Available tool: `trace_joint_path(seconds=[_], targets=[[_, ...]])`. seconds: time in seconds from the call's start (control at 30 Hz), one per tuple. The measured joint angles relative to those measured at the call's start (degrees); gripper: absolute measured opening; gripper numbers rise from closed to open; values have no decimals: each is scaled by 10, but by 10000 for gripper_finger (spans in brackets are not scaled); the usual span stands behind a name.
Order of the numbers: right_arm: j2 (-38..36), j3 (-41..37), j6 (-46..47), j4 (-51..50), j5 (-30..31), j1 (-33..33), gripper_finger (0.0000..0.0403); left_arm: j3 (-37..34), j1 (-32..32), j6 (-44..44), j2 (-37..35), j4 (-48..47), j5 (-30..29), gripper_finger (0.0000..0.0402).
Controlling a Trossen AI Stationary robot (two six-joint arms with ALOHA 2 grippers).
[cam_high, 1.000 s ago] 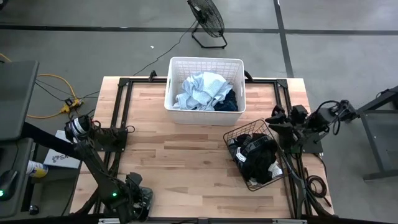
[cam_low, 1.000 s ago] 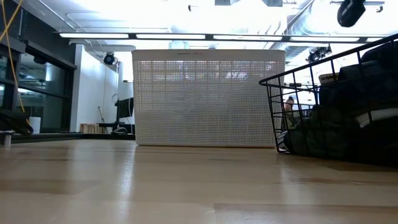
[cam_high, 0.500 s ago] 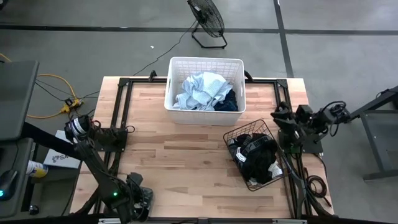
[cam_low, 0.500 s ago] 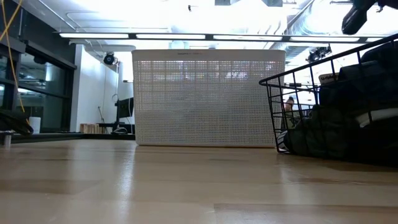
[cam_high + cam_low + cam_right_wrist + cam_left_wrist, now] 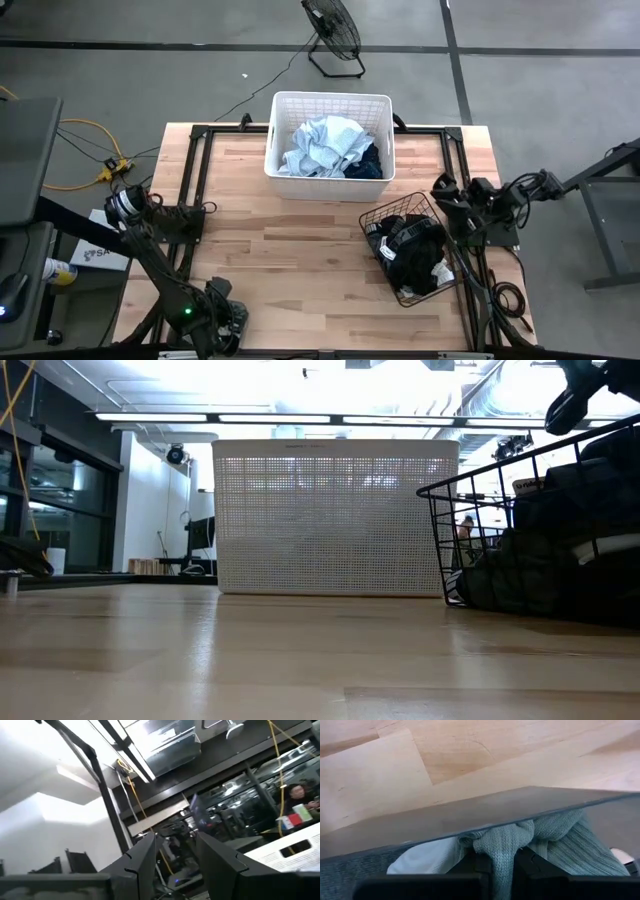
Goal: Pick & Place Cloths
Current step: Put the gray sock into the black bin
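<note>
High view: wooden desk (image 5: 290,260) carries a white laundry basket (image 5: 330,102) at the far middle, light blue cloth (image 5: 322,146) heaped inside with a dark navy one (image 5: 369,160) tucked at its right corner. Black wire basket (image 5: 412,250) sits on the right, stuffed with dark cloths (image 5: 415,255), some white-grey showing. Right gripper (image 5: 441,190) hangs just above the wire basket's far right edge, fingers (image 5: 145,857) spread apart, holding nothing. Left gripper (image 5: 232,325) parked at the desk's near left edge, fingers pressed together; a sage green knit cloth (image 5: 547,845) is pinched between them.
</note>
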Motion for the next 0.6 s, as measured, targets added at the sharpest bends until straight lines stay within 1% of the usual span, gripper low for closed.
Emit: trace_joint_path(seconds=[0.1, 0.2, 0.33, 0.43, 0.53, 0.6], targets=[[0, 0, -7, -11, 2, -11, 134, 0, 12, 0, 0, 4, 1, 19], [0, 0, 7, -61, 0, -21, 134, 0, 24, 9, 0, 6, -1, 19], [2, 0, 19, -164, -40, -22, 134, 0, 36, 14, 0, 8, -3, 23], [3, 0, 24, -213, -71, -22, 134, 0, 40, 14, 0, 7, -7, 25], [3, 0, 24, -230, -67, -22, 134, 0, 46, 14, 0, 10, -11, 23], [3, -1, 19, -236, -49, -22, 134, 0, 52, 16, 0, 15, -24, 22]])
